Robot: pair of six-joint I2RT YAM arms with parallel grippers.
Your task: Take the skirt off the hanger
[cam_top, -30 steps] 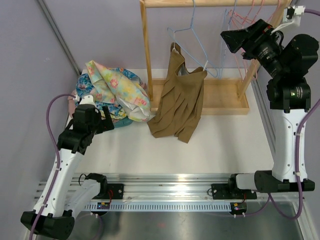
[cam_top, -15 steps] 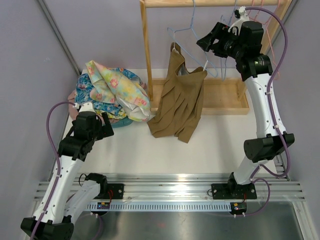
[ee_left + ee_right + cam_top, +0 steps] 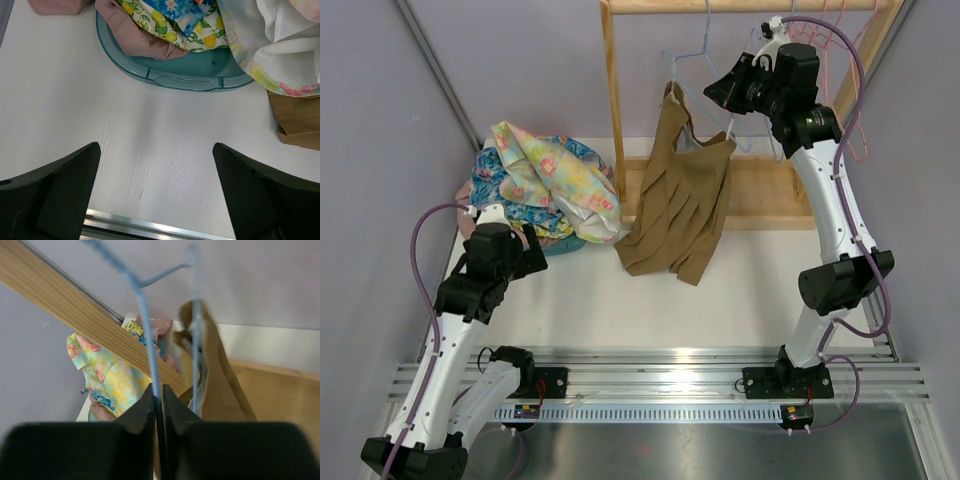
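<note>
Brown skirt (image 3: pixel 680 195) hangs top middle of frame, long way up-down, on blue hanger (image 3: pixel 142 315)
Nearer: right fingers (image 3: pixel 137 412) clenched on hanger wire, just right of skirt top
Far: left fingers (image 3: pixel 65 175) released, low left over surface (image 3: pixel 150 130), well apart from skirt

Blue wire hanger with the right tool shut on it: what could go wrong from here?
The right tool pinches only a thin strand of the blue wire hanger; it may twist or slip in the grip.
The brown pleated skirt looks caught at both top corners, so a pull could lift the hanger off the wooden rack rail, skirt and all.
The left tool sits open by the teal plastic basin, far from the skirt; nothing steadies it.
</note>
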